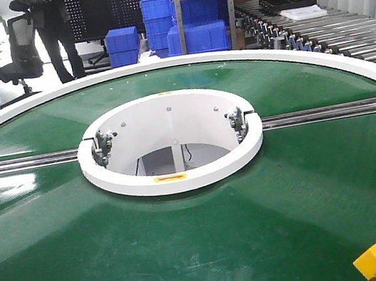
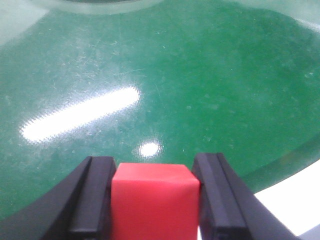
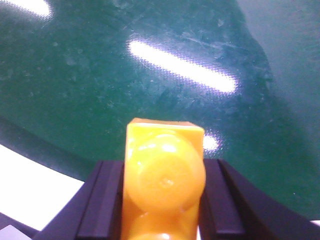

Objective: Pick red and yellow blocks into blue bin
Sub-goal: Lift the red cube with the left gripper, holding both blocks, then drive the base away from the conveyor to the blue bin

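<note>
Left hand (image 2: 154,172): clamped on the red cube (image 2: 152,205), which sits between its fingers. Right hand (image 3: 161,172): clamped on the yellow brick (image 3: 165,145), stud facing the wrist camera. Green table (image 2: 200,75) lies beyond both hands.

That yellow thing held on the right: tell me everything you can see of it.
It is a yellow toy brick, glossy like plastic: a boxy body with round studs facing the wrist camera, one fully in view, a second cut off by the picture's edge. The right tool clamps it, its two black fingers pressing on opposite sides. Behind it lies the shiny green surface; the brick does not touch it. The front view shows it at the lower right corner.
</note>
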You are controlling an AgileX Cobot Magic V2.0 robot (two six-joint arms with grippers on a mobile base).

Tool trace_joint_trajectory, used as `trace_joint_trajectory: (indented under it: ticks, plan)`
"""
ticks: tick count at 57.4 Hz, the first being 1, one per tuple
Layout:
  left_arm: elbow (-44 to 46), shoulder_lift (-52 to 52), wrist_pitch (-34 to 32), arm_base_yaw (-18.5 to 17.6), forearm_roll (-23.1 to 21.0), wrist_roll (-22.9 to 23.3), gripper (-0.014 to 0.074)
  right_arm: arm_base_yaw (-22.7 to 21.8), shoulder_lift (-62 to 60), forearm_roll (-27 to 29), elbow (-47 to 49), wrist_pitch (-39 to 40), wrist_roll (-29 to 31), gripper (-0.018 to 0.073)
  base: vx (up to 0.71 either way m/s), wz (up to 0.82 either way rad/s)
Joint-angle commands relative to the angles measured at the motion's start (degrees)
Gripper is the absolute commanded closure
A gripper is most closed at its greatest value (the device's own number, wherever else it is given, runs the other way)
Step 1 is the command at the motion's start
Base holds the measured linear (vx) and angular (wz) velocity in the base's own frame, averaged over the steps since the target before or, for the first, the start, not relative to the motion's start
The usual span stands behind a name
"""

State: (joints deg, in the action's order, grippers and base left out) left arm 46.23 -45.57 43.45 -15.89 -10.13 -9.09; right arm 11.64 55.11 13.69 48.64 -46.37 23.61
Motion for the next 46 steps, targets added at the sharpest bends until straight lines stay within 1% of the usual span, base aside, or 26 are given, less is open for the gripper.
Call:
trace_joint_trajectory:
  ticks: [1, 28, 46]
  plan:
    - [1.6, 0.5, -3.7, -0.4, -1.1, 0.2, 0.0326, -0.2, -0.7, 0.5, 1.6, 3.2, 0.3, 0.0300, 0.00, 0.00]
    - [1.6, 0.5, -3.7, -0.4, -1.1, 0.2, 0.0326, -0.2, -0.7, 0.5, 1.6, 2.9, 0.3, 0.0300, 0.00, 0.01]
    - [1.6, 0.5, -3.8, -0.4, -1.1, 0.2, 0.0326, -0.2, -0.7, 0.5, 1.6, 3.0, 0.3, 0.0300, -0.04, 0.16]
